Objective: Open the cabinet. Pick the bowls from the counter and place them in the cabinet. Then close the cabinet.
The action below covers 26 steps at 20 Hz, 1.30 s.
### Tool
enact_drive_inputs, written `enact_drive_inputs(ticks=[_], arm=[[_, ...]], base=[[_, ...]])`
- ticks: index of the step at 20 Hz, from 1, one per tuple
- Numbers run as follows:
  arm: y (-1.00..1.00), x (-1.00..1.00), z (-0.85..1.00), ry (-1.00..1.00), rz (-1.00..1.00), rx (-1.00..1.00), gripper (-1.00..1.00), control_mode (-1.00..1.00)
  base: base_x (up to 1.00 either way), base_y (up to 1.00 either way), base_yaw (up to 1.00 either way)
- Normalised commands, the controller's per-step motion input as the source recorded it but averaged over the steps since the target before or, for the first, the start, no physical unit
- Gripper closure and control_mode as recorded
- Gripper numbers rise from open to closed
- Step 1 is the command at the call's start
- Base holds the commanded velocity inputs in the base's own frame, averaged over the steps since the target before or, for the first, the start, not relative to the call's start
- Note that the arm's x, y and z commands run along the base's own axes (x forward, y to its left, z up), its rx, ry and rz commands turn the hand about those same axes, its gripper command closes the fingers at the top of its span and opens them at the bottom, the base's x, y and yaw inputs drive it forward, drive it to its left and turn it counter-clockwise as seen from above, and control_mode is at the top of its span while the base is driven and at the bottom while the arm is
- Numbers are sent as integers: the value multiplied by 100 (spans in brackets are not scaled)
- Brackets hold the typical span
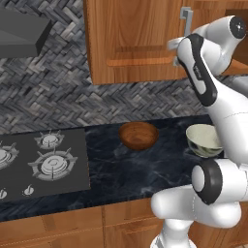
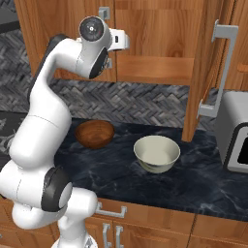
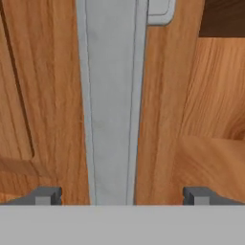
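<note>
Hand view: your fingers [image 3: 48, 195] stand wide open on both sides of the left door's handle [image 3: 112, 105], ready to grab and pull.

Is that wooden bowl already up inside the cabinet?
No, the wooden bowl sits on the black counter beside the cream bowl, below the cabinet.

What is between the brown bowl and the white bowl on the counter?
Nothing: just bare black counter between the brown bowl and the white bowl, seen in the right base view.
</note>
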Motion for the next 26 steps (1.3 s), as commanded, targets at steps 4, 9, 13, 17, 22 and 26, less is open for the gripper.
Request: enact_drive_inputs(ticks=[4,9,13,17,22,26], arm=[[-10,20,0,0,0,0,-100,-100],[0,18,0,0,0,0,-100,-100],[6,15,-1,0,0,0,-100,-100],[22,12,0,0,0,0,-100,-100],[28,28,0,0,0,0,100,-100],[38,61,-6,0,0,0,100,-100]], base=[[0,0,0],[0,0,0],[0,0,0],[0,0,0],[0,0,0],[0,0,0]])
